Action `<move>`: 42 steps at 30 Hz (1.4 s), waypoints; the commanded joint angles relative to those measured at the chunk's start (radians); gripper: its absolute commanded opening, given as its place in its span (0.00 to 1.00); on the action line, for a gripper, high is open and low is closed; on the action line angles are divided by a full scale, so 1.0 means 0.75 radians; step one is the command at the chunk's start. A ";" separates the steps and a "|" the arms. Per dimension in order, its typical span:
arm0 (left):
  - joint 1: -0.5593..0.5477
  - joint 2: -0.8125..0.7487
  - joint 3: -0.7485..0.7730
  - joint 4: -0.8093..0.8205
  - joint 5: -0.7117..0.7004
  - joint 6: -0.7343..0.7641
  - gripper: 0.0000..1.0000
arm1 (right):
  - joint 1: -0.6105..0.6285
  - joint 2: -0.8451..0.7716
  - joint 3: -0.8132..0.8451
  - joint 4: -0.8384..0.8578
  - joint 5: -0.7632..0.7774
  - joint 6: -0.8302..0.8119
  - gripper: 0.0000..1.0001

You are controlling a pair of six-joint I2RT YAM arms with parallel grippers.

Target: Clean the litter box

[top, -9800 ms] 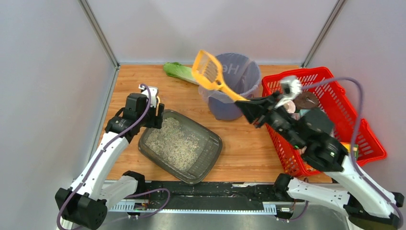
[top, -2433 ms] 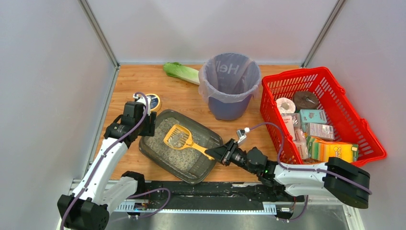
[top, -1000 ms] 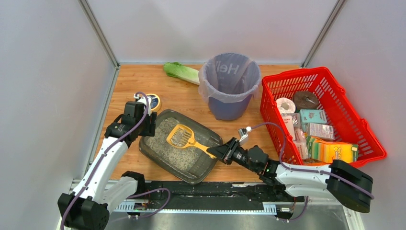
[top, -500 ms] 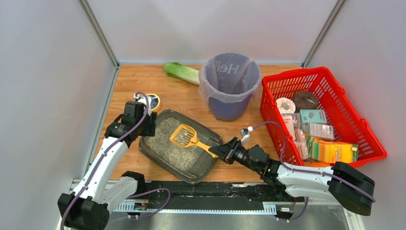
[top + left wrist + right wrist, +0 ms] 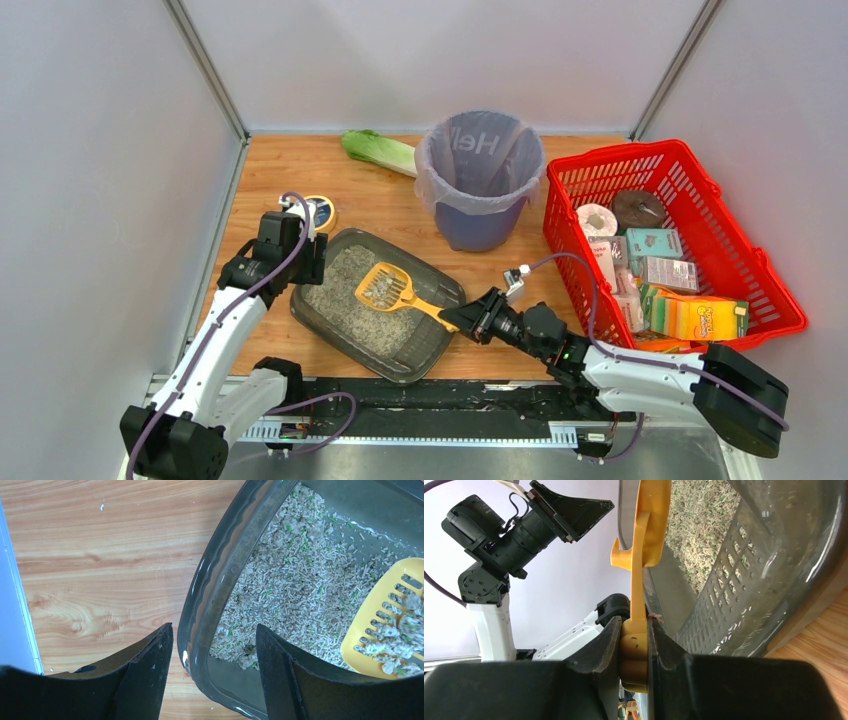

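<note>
Now scoop (image 5: 385,288) shifted right over litter box (image 5: 432,332), right gripper (image 5: 456,318) clamped

Robot lab test cell. Plain pale partition walls (image 5: 440,60) on three sides, joined at corners by bare aluminium posts (image 5: 205,68). Small wooden worktop (image 5: 380,205) fills booth between them. Metal rail (image 5: 450,405) runs along near edge; my left arm (image 5: 215,335) and right arm (image 5: 640,375) bolted there, purple cabling along both. Household things set out on worktop: litter box (image 5: 435,330) with yellow scoop (image 5: 385,288), purple bag-lined bin (image 5: 470,230), red mesh basket (image 5: 620,155) of packaged groceries, leafy green vegetable (image 5: 375,150).
</note>
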 commanded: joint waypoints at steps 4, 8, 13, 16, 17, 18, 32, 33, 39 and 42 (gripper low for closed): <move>-0.005 -0.017 0.013 0.034 0.005 0.002 0.70 | -0.016 -0.012 0.066 0.056 0.054 -0.025 0.00; -0.005 -0.037 -0.001 0.036 0.005 -0.002 0.70 | -0.032 -0.061 0.031 0.074 0.085 -0.008 0.00; -0.005 -0.035 0.007 0.038 0.001 0.002 0.70 | -0.059 -0.163 0.117 -0.114 0.028 -0.055 0.00; -0.005 -0.043 0.003 0.036 0.005 0.000 0.70 | -0.110 -0.204 0.152 -0.168 -0.015 -0.047 0.00; -0.005 -0.047 0.001 0.036 0.005 -0.002 0.70 | -0.122 -0.229 0.160 -0.180 -0.027 -0.045 0.00; -0.005 -0.049 0.003 0.040 0.007 0.000 0.70 | -0.134 -0.237 0.176 -0.194 -0.054 -0.043 0.00; -0.005 -0.082 0.013 0.055 0.015 -0.006 0.70 | -0.208 -0.145 0.515 -0.352 -0.213 -0.162 0.00; -0.005 -0.086 0.017 0.059 0.017 -0.010 0.70 | -0.224 -0.137 0.540 -0.360 -0.252 -0.174 0.00; -0.005 -0.117 0.076 0.132 0.150 -0.074 0.70 | -0.449 -0.080 0.738 -0.415 -0.485 -0.219 0.00; -0.005 -0.090 0.142 0.141 0.171 -0.086 0.70 | -0.539 -0.051 0.812 -0.448 -0.587 -0.215 0.00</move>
